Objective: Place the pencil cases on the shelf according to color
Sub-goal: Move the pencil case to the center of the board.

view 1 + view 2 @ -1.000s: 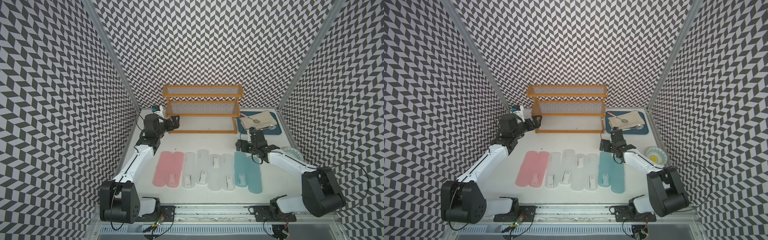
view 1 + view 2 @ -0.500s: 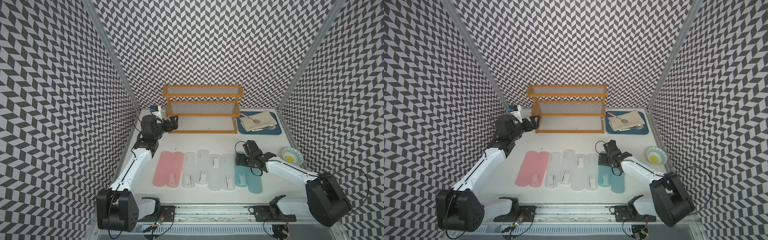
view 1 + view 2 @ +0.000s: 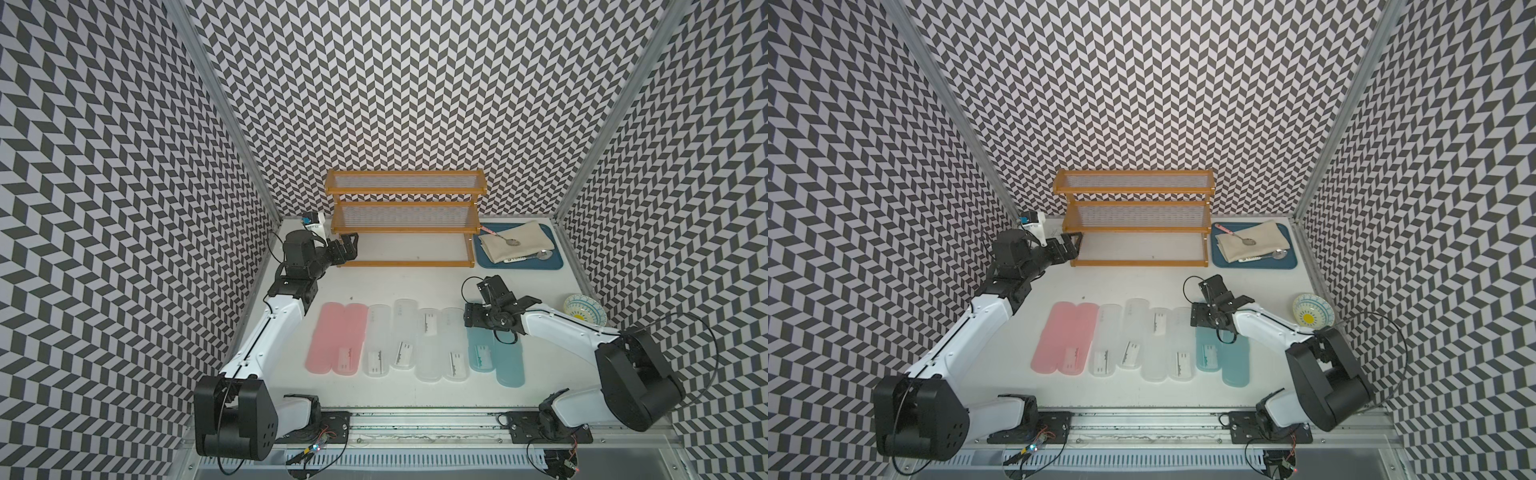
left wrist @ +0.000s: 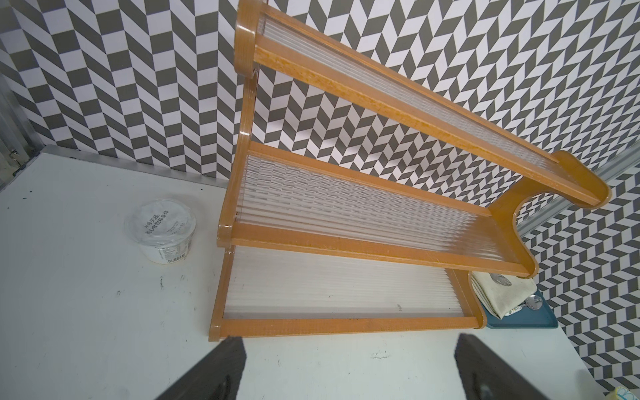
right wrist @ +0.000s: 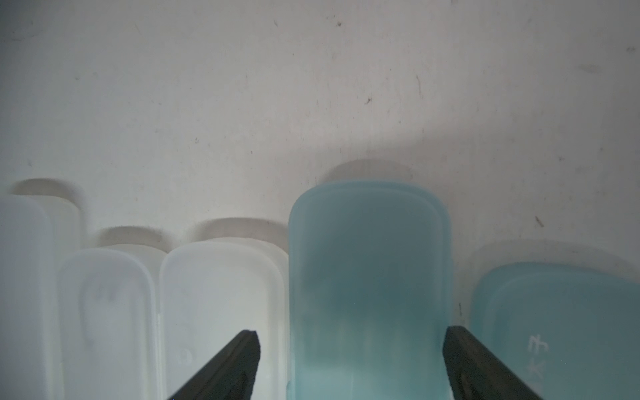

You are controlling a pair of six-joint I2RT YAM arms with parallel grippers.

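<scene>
My right gripper stands open astride the inner blue case, one finger to each long side, at the case's 12 o'clock end. One finger hangs over the neighbouring white case, with a clear gap to the blue wall. The other sits right at the opposite blue edge, and I cannot tell whether it touches. Nothing is clamped yet.

The case lies flat on the table, its long axis running 12 to 6 in both top views, so my jaws cross its short width, which I judge the right way to pinch it. The outer blue case lies just beside it at 3 o'clock, leaving that finger only a narrow slot.

The shelf stands at about 11 o'clock from this gripper, well apart, with all three tiers bare. My left gripper is spread wide and holds nothing. It waits by the shelf's 9 o'clock corner, nearer the shelf but far from the blue cases.

In the top views my own wrist covers the fingertips and the case's 12 o'clock end. The right wrist view cuts off the case's 6 o'clock end and is soft, so contact stays unclear.
</scene>
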